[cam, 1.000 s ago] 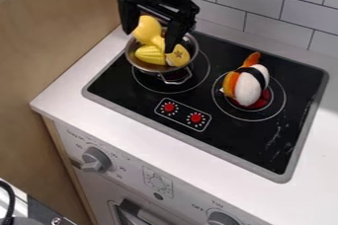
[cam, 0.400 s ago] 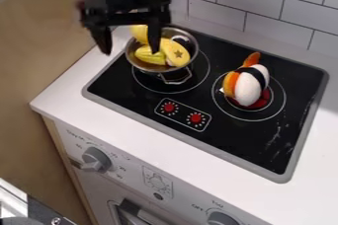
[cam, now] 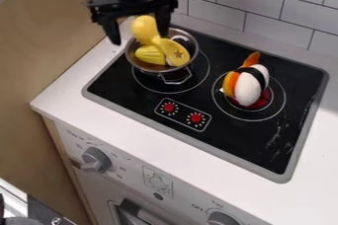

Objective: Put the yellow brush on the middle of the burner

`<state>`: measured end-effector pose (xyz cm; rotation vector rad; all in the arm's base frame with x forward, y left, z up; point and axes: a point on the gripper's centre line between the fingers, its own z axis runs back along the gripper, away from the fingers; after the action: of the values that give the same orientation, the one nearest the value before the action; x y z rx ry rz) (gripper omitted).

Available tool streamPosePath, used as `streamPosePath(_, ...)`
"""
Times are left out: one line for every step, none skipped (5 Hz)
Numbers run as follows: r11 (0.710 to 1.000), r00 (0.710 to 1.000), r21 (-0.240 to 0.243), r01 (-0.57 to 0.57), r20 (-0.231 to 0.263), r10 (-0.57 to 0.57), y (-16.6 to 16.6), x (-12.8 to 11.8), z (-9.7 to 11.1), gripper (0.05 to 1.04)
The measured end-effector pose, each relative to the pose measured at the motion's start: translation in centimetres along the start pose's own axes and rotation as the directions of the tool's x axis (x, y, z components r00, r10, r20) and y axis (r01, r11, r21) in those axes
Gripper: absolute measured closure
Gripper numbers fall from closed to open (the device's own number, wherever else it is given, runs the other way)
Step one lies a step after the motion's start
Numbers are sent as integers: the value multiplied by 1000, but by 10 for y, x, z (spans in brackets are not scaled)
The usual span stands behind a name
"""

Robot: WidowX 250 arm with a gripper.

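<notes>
The black gripper (cam: 140, 37) hangs open at the upper left, over the left side of the metal pot (cam: 129, 60), one finger left of the pot and the other near its back. The yellow brush (cam: 174, 51) leans in the pot, its rounded yellow end up between the two fingers and its star-marked end at the pot's right side. No grip on it is visible. Under the pot lies the left burner (cam: 206, 73); the right burner (cam: 274, 112) bears a white, orange and black sushi toy (cam: 248, 90).
A ridged yellow toy (cam: 149, 55) and a dark round thing share the pot. Two red knobs sit on the black stove top (cam: 231, 137). A wooden wall (cam: 46, 46) stands at the left, white tiles (cam: 277, 17) behind.
The gripper has shifted left from around the brush, then moved slightly back right. The brush's star-marked end sits as before in the pot.
</notes>
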<state>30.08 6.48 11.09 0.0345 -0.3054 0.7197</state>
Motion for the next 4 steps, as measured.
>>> streamPosePath(1000,1000,27,8,14,-9,-4,10,9,83)
streamPosePath(999,1000,38,7,21,-8,-7,13,7,83)
streamPosePath(1000,999,28,-2,42,0,-15,11,3,83)
streamPosePath(1000,999,17,-6,49,6,-19,0,-9,83)
